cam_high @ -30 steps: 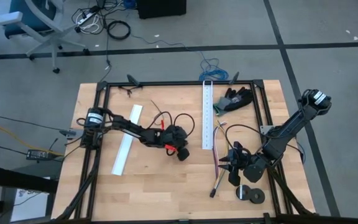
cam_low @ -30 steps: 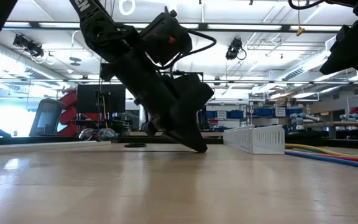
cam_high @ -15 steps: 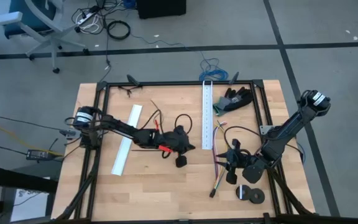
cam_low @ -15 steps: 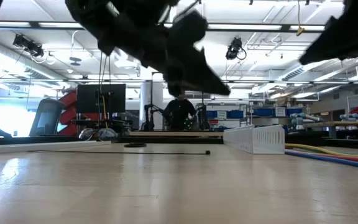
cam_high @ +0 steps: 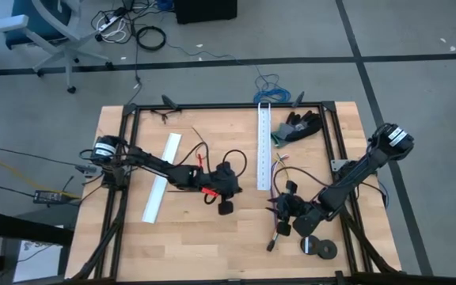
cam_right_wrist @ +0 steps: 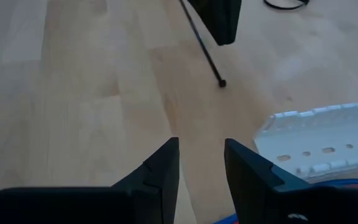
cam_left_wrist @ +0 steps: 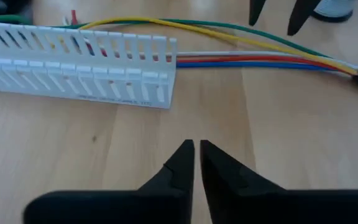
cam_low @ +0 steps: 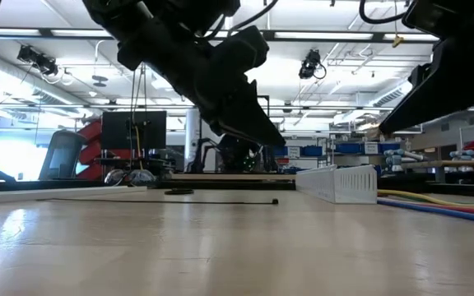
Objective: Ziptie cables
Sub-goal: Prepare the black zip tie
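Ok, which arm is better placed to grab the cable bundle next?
Right, I'd say. The right pincer hangs open directly over the cables near their dark end, while the left pincer, fingers together, sits off to the side past the white channel.

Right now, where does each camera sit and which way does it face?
High: above the table, looking straight down; both arms, left claw and right claw.
Low: at tabletop height, looking level across a ziptie into the room; arms hang in from above.
Left wrist: on the left arm, past its own shut fingers toward the white channel and cables.
Right wrist: past its own open fingers toward the ziptie.
Shared: both wrist views show the white channel.
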Controlling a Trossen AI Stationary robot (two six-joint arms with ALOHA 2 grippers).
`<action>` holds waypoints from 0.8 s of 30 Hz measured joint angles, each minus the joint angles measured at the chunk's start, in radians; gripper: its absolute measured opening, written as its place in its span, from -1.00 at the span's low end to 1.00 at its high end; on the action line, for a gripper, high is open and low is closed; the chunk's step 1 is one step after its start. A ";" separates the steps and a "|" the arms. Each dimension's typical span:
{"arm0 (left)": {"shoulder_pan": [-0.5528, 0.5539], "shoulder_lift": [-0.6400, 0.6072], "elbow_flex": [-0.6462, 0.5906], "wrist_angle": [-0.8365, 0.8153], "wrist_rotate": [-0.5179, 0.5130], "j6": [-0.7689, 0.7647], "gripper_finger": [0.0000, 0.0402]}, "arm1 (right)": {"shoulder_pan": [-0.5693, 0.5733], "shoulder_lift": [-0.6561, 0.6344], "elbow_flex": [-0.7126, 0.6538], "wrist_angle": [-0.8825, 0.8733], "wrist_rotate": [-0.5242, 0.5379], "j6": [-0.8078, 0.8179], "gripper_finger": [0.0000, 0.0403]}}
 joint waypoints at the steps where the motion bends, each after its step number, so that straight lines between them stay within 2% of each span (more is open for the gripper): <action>1: 0.000 0.002 0.000 0.000 0.000 0.003 -0.75 | 0.000 0.003 0.000 0.003 -0.002 0.000 -0.43; 8: 0.002 0.006 0.001 -0.007 0.001 0.031 -0.29 | -0.002 0.006 0.000 0.005 -0.004 0.001 -0.43; 11: 0.003 0.023 0.002 -0.030 -0.015 0.042 -0.16 | -0.003 0.006 0.000 0.005 -0.004 -0.004 -0.43; 15: 0.003 0.065 0.002 -0.050 -0.039 0.050 -0.13 | -0.004 0.006 0.000 0.003 -0.004 -0.007 -0.43; 24: 0.009 0.134 0.003 0.008 -0.057 0.083 -0.22 | -0.005 0.006 0.000 0.003 -0.005 -0.007 -0.43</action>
